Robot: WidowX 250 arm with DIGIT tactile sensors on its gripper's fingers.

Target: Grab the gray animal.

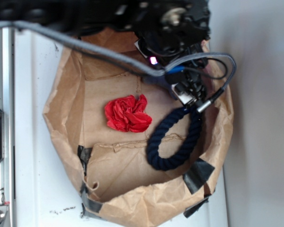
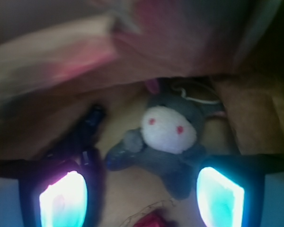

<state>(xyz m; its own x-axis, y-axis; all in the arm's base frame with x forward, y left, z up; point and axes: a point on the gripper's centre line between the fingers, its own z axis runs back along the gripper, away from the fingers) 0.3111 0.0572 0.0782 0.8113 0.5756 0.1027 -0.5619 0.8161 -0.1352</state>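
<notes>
The gray animal [image 2: 166, 142] is a small gray plush with a cream face and red dot nostrils. In the wrist view it lies on the brown paper just ahead of my gripper [image 2: 142, 198], slightly right of centre. The two glowing pads [image 2: 64, 201] stand wide apart with nothing between them. In the exterior view the gripper [image 1: 189, 92] hangs over the top right of the paper bag and hides the animal.
The brown paper bag [image 1: 66, 118] has raised crumpled walls all around. A red paper ball [image 1: 128, 113] lies in its middle. A dark navy rope loop [image 1: 173, 142] lies right of it, also beside my left pad in the wrist view [image 2: 87, 130]. A gray cable crosses the top.
</notes>
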